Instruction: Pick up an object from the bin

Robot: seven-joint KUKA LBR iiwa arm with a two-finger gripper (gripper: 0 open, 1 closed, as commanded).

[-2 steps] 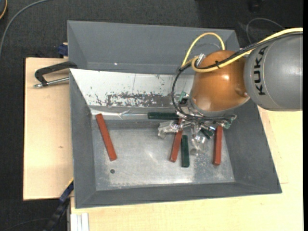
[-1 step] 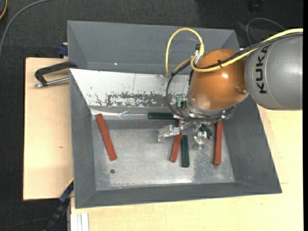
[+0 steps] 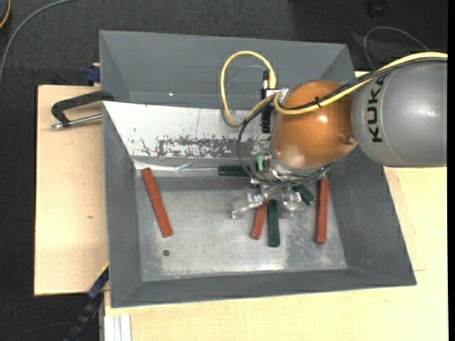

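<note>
Fingers spread, the end effector (image 3: pixel 269 203) sits over the far ends of a short red stick (image 3: pixel 257 224) and a dark green stick (image 3: pixel 273 231), which lie side by side.

Robotics lab, KUKA arm (image 3: pixel 412 112) over grey metal bin (image 3: pixel 119 204), loose cables (image 3: pixel 43 9) across dark carpet (image 3: pixel 213 6)

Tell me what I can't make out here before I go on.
1) The gripper, camera view: the orange wrist cover hides most of it, so whether it holds anything cannot be told.
2) The short red stick and dark green stick beneath it: their upper ends are hidden under the gripper.
3) The green stick by the back wall: its right end is hidden behind the cables.
4) The dark speck, front left floor: too small to identify.
</note>
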